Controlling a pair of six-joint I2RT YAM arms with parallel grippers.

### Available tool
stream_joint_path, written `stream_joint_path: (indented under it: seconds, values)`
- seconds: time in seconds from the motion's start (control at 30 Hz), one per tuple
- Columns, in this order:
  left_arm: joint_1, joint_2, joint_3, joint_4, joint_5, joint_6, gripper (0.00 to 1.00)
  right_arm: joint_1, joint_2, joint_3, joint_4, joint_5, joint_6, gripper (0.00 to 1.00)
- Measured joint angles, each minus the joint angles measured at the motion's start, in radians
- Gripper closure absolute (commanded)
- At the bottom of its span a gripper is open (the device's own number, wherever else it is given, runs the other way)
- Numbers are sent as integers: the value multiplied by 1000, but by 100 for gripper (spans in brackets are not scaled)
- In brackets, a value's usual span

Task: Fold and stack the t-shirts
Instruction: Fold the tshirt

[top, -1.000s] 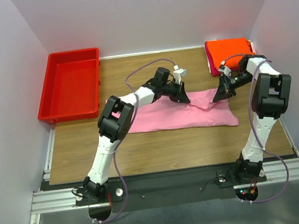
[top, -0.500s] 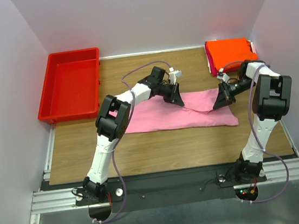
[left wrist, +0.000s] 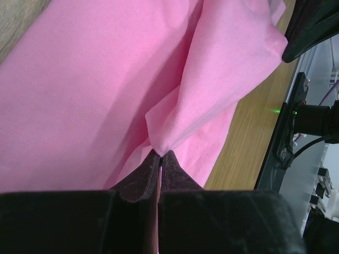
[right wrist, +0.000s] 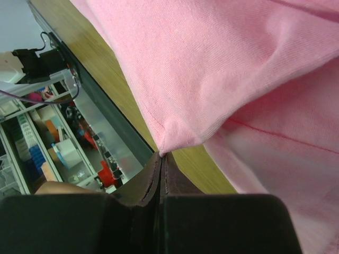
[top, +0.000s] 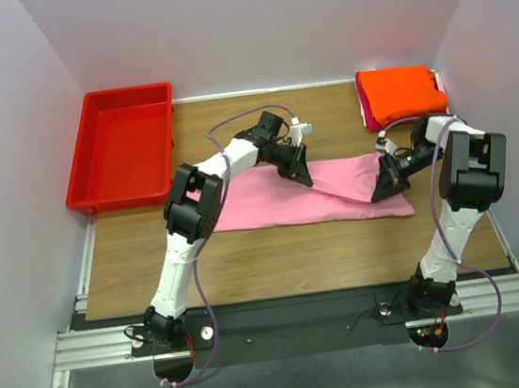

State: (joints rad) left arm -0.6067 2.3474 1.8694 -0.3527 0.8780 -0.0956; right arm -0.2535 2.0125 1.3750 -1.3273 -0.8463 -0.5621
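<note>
The light pink t-shirt (top: 321, 193) lies spread across the middle of the table, partly folded over itself. My left gripper (top: 303, 177) is shut on a pinch of its cloth (left wrist: 161, 143) near the shirt's upper middle. My right gripper (top: 382, 188) is shut on a fold of the same shirt (right wrist: 169, 138) at its right end. The bright orange t-shirt (top: 401, 92) lies folded at the back right on a darker pink-red one, of which only an edge (top: 363, 105) shows.
A red plastic tray (top: 124, 146) stands at the back left. White walls close in the table on three sides. The left arm's cable (top: 241, 120) loops above the shirt.
The right gripper has moved toward the near edge of the table and the left one mainly to the left, drawing the shirt's far edge over itself. The raised ridge between them has flattened.
</note>
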Motion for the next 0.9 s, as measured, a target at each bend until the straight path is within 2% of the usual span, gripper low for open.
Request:
stream_joint_path:
  seconds: [0.33, 0.6, 0.73, 0.77, 0.8, 0.83, 0.9]
  values:
    - [21, 0, 49, -6, 103, 1, 96, 0, 0, 58, -3, -69, -11, 99]
    - [47, 0, 50, 45, 228, -81, 97, -1, 0, 126, -4, -123, -16, 99]
    - [59, 0, 45, 68, 248, -109, 93, -2, 0, 128, -4, -124, -14, 99]
    - [59, 0, 42, 72, 246, -109, 90, -2, 0, 128, -4, -123, -14, 99]
    - [60, 0, 41, 71, 245, -108, 68, -2, 0, 128, -4, -122, -14, 100]
    - [62, 0, 39, 69, 243, -108, 59, -2, 0, 127, -4, -122, -14, 99]
    - [66, 0, 38, 58, 234, -93, 53, -2, 0, 122, -4, -122, -14, 99]
